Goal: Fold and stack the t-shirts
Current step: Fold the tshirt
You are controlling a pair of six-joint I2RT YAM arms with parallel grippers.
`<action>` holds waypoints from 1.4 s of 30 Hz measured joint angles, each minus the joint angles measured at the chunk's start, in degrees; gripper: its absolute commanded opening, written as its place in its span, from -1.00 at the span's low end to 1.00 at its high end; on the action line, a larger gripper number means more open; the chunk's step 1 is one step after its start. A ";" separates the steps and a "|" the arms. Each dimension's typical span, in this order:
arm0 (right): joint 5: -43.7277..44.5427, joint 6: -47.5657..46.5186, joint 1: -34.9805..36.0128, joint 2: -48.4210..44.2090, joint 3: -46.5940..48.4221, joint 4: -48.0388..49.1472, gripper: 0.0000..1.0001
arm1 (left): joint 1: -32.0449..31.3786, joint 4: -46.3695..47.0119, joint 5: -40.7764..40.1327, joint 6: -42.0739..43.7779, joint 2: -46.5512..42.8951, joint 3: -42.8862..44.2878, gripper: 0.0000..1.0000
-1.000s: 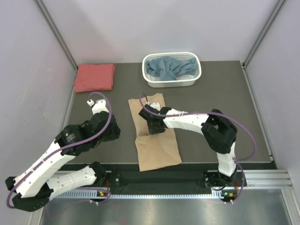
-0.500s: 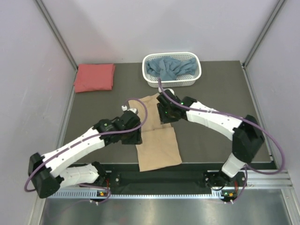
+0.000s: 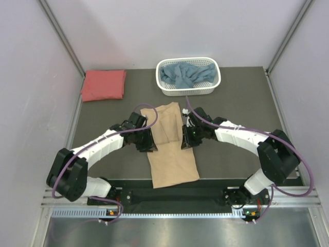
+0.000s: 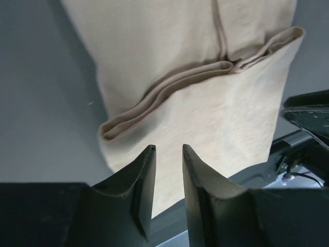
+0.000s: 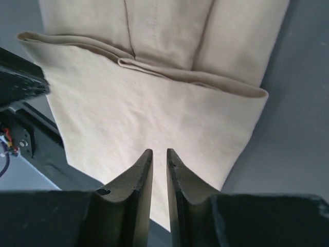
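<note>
The tan t-shirt [image 3: 172,154] lies as a long strip on the surface [image 3: 241,108] at the frame's centre, its cross-crease flanked by the left end effector [image 3: 147,144], slightly open, and the right end effector [image 3: 186,141], nearly closed (I cannot tell whether it pinches cloth), probably so both edges lift together.

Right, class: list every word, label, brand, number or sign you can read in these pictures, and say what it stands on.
No text can be read in any view.
Tan shirt: plain cloth, only seams show, no print or tag.
Red shirt: plain, no text.
Blue shirt: bunched up, no text shows.
White basket: no label shows.
</note>
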 measured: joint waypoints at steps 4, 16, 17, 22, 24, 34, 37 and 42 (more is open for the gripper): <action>-3.82 -0.39 -1.60 2.75 0.28 2.64 -0.68 | -0.07 3.78 3.63 -0.74 1.88 -0.04 -0.40; -10.73 -3.37 -8.74 13.27 1.81 5.25 -0.70 | 2.27 5.14 2.56 -1.46 9.38 -0.04 -0.44; -11.19 -3.78 -9.05 13.73 2.23 5.11 -0.71 | 2.54 5.05 2.23 -1.38 10.21 -0.04 -0.43; -12.55 -6.40 -9.88 15.08 4.09 3.43 -0.70 | 2.78 4.04 1.14 -0.39 11.50 0.50 -0.37; -12.28 -7.30 -9.97 15.08 4.50 2.73 -0.69 | 2.78 3.19 0.68 0.20 11.52 0.94 -0.30; -13.07 -8.24 -9.79 9.38 4.98 -1.05 -0.65 | 1.42 -2.01 2.89 1.03 3.76 3.43 -0.23; -15.80 -8.09 -9.73 5.62 2.08 -0.13 -0.65 | 0.13 1.27 6.05 -1.31 0.85 0.26 -0.26; -17.90 -8.15 -9.73 4.39 -5.95 0.50 -0.65 | -0.37 2.36 7.56 -4.00 0.22 -9.25 -0.29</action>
